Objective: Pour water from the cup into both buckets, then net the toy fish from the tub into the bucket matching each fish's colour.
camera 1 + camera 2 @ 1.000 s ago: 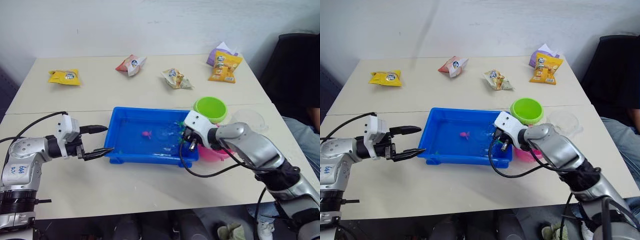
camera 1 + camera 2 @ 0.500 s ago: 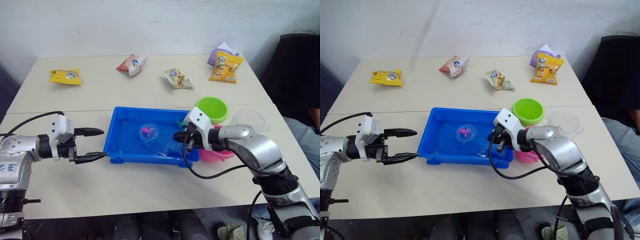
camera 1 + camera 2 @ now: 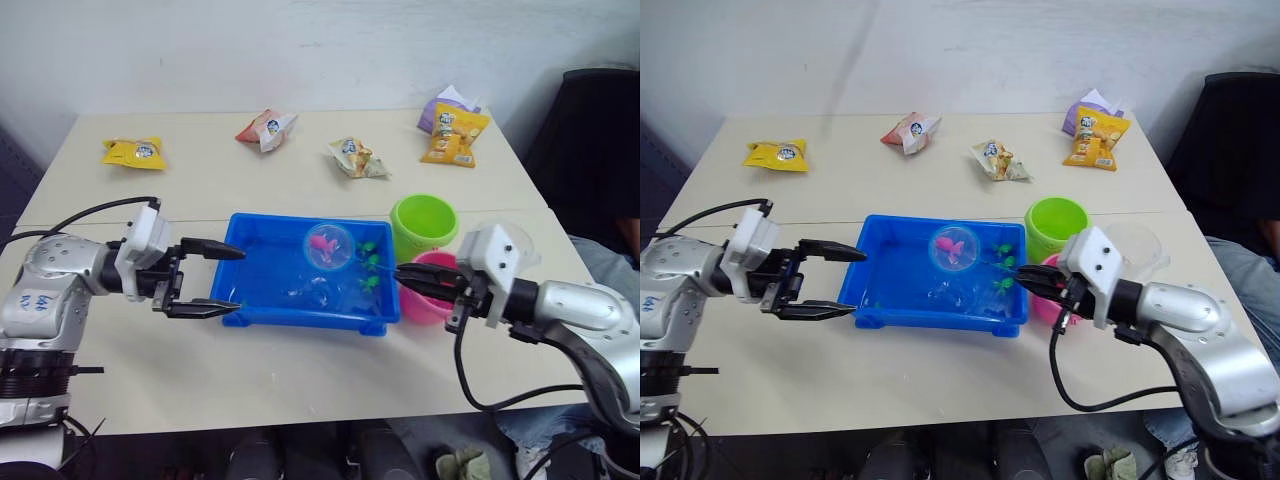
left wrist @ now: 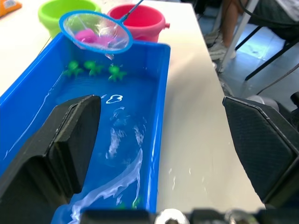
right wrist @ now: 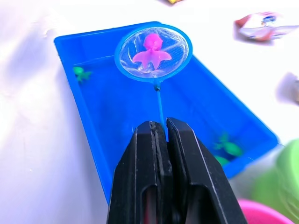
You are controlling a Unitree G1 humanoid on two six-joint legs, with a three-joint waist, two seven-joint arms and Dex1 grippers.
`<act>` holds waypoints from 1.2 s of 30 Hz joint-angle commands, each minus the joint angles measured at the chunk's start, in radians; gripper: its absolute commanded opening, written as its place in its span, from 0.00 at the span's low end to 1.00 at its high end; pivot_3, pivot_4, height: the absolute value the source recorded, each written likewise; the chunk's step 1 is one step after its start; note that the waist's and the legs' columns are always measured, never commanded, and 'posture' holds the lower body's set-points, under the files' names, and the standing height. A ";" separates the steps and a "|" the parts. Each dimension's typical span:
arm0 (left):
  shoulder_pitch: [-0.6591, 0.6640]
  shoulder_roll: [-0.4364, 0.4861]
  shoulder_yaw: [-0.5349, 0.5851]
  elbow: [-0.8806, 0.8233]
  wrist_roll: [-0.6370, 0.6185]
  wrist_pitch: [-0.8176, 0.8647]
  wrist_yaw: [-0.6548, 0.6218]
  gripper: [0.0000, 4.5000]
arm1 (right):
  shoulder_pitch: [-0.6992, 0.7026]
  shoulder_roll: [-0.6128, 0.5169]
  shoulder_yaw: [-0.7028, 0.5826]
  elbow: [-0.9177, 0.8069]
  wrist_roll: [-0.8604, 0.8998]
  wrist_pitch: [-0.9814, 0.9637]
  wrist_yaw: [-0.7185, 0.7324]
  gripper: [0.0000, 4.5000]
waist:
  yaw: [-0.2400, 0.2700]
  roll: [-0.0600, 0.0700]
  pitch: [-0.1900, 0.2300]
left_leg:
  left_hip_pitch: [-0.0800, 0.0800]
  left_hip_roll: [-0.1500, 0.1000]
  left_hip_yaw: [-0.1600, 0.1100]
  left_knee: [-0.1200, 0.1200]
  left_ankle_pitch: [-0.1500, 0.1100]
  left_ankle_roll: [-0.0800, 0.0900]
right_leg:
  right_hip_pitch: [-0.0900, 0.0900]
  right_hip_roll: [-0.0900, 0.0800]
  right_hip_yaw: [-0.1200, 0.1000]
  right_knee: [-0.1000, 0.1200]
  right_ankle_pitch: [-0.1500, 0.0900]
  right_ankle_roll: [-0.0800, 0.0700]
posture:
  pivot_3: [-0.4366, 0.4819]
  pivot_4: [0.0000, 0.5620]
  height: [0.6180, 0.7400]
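The blue tub [image 3: 300, 322] holds water and several green toy fish [image 3: 368, 266]. The net [image 3: 328, 247] hangs above the tub's far right part with a pink fish [image 5: 150, 51] in its mesh. My right gripper [image 3: 405, 277] is shut on the net's thin handle, in front of the pink bucket [image 3: 430, 305]. The green bucket [image 3: 423, 225] stands just behind the pink one, and the clear cup [image 3: 507, 236] is to their right. My left gripper [image 3: 235, 281] is open at the tub's left end, one finger over the rim, holding nothing.
Several snack packets lie across the far side of the table: a yellow packet [image 3: 131, 152], a red and white packet [image 3: 265, 128], a pale packet [image 3: 355, 158] and a yellow and purple pair [image 3: 450, 125]. A black chair [image 3: 590, 150] stands at the right.
My right gripper has drawn back to the right and lifted the net out of the water with the pink fish in it. My left gripper has moved right to the tub's left end.
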 commanded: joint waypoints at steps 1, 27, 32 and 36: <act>-0.066 -0.049 -0.038 0.057 0.024 -0.052 -0.014 1.00 | 0.084 -0.018 -0.160 -0.092 0.044 -0.011 -0.018 0.00 | 0.005 0.000 0.000 | 0.000 0.000 0.000 0.000 0.000 0.000 | 0.000 0.000 0.000 0.000 0.000 0.000 | 0.48 0.27 0.99; -0.201 -0.245 -0.129 0.360 0.120 -0.242 -0.065 1.00 | 0.598 0.094 -0.441 0.287 -0.773 -1.161 -0.287 0.00 | 0.006 0.000 0.000 | 0.007 -0.001 0.001 0.001 0.001 -0.002 | 0.005 0.004 0.002 0.001 0.000 0.001 | 0.48 0.27 0.99; -0.200 -0.249 -0.126 0.374 0.124 -0.248 -0.061 1.00 | 0.581 0.070 -0.443 0.377 -0.958 -1.375 -0.453 0.00 | 0.006 0.000 0.000 | 0.007 -0.001 0.001 0.001 0.001 -0.002 | 0.005 0.003 0.002 0.001 0.000 0.000 | 0.48 0.27 0.99; -0.199 -0.250 -0.125 0.381 0.126 -0.253 -0.058 1.00 | 0.580 0.048 -0.453 0.396 -1.078 -1.465 -0.538 0.00 | 0.006 0.000 0.000 | 0.007 -0.001 0.001 0.001 0.002 -0.003 | 0.005 0.003 0.002 0.001 0.000 0.000 | 0.48 0.27 0.99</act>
